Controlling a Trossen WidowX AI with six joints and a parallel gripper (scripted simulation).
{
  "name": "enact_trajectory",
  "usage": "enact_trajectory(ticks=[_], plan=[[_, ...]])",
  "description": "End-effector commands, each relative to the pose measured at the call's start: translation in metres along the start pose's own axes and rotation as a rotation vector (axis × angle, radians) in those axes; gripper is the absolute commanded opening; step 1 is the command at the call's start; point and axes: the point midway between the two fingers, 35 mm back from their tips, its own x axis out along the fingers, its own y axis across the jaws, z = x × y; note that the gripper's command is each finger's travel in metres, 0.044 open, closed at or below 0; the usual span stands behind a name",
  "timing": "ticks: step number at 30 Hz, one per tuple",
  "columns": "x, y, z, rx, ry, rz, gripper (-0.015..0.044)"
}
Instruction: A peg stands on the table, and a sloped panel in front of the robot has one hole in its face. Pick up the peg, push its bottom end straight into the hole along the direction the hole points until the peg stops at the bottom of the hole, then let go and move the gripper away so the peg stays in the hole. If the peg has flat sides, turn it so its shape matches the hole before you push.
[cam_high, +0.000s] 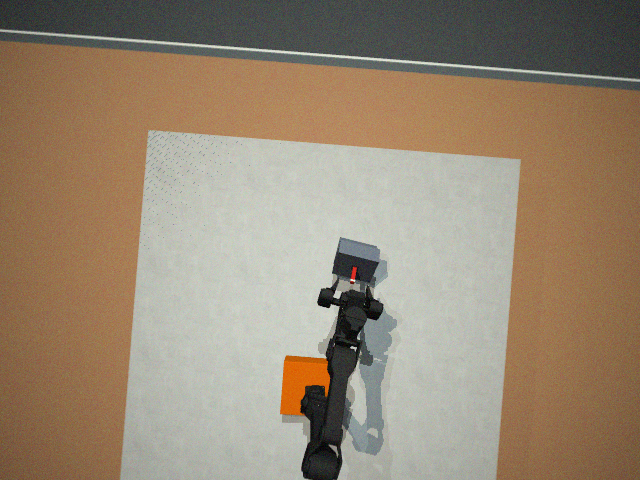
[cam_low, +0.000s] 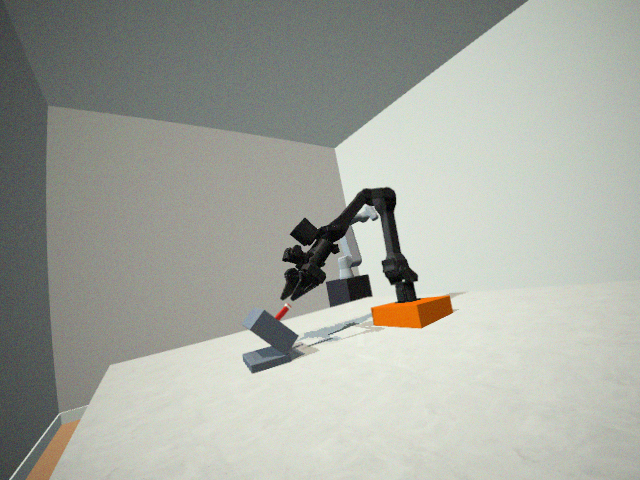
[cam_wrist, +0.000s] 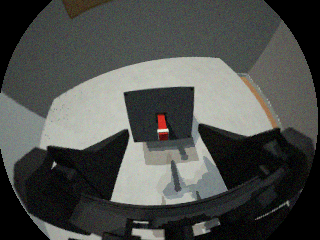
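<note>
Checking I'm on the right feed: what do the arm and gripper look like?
One slim arm, matte black throughout, on an orange base block. A boxy black module sits by the wrist. The gripper has two dark tapered fingers. No cables or markings discernible.

A bare test room: plain walls (cam_low: 196, 206), one white table (cam_low: 413, 403).

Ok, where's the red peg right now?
The red peg sticks out of the face of the sloped grey panel, ahead of the arm in the top view. The open gripper is just behind it, not touching.
</note>
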Motion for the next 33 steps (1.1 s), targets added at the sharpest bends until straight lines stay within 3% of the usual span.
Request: enact_trajectory(ticks=[1,33], plan=[[-0.005,0.000,0.000,-0.003,0.000,0.002,0.0440],[-0.043,-0.001,0.002,-0.005,-0.002,0.003,0.0440]])
